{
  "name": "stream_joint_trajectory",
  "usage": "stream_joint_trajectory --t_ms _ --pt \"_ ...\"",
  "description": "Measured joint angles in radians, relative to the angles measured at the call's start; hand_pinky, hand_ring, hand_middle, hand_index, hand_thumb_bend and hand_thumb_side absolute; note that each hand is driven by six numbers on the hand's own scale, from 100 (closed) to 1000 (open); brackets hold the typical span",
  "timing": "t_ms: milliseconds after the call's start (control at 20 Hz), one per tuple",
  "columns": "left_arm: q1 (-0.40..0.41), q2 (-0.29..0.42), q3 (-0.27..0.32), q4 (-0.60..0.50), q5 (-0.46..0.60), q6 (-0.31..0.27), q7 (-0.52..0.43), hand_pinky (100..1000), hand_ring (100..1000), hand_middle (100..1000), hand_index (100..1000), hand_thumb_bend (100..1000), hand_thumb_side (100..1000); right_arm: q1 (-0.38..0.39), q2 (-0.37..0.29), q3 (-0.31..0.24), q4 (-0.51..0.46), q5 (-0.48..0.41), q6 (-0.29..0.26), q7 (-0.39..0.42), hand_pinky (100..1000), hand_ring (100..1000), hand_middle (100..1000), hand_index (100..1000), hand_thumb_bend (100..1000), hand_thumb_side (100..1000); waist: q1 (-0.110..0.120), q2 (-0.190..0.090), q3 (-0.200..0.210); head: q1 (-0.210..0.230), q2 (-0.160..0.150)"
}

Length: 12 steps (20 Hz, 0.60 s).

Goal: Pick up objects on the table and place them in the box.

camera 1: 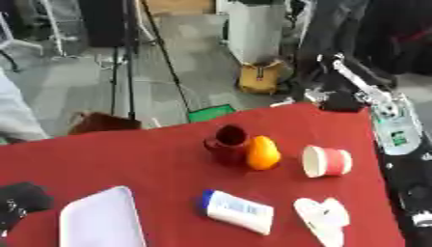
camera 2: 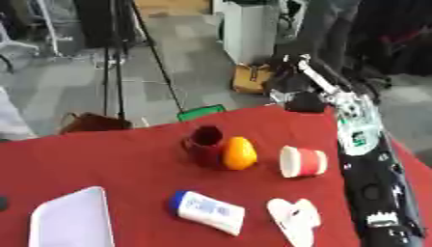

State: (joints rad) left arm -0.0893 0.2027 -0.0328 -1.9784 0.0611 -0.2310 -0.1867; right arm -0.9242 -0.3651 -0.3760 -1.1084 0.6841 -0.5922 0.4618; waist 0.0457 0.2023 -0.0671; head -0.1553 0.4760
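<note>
Several objects lie on the red table [camera 1: 127,159]. A dark red mug [camera 1: 228,144] stands near the middle, and an orange oval fruit [camera 1: 263,153] touches its right side. To the right of them, a red and white paper cup [camera 1: 326,161] lies on its side. Nearer me are a white bottle with a blue cap [camera 1: 239,211] and a crumpled white thing [camera 1: 322,218]. A shallow white box [camera 1: 101,218] sits at the lower left. My right arm runs along the table's right edge, its dark hand [camera 2: 305,102] at the far corner. My left hand [camera 1: 21,200] shows as a dark shape at the lower left.
Beyond the table's far edge are a tripod [camera 1: 122,72], a brown bag [camera 1: 103,122], a green item on the floor [camera 1: 210,113], a yellow box [camera 1: 259,77] and a white cabinet [camera 1: 256,31]. A sleeve [camera 1: 17,116] shows at the left edge.
</note>
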Motion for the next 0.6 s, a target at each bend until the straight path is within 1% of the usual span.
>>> stream_joint_trajectory --t_ms 200,600 --pt "0.0 0.0 0.0 0.0 0.0 -0.001 0.0 720 697 681 809 461 990 0.0 0.0 -0.003 0.0 0.0 -0.002 0.006 594 680 683 842 257 521 0.002 0.0 0.0 -0.002 0.007" --pt "0.0 0.0 0.0 0.0 0.0 -0.004 -0.002 720 698 681 809 462 987 0.005 0.0 -0.006 0.0 0.009 -0.005 0.014 594 681 683 842 261 522 0.007 0.0 0.0 -0.005 0.008"
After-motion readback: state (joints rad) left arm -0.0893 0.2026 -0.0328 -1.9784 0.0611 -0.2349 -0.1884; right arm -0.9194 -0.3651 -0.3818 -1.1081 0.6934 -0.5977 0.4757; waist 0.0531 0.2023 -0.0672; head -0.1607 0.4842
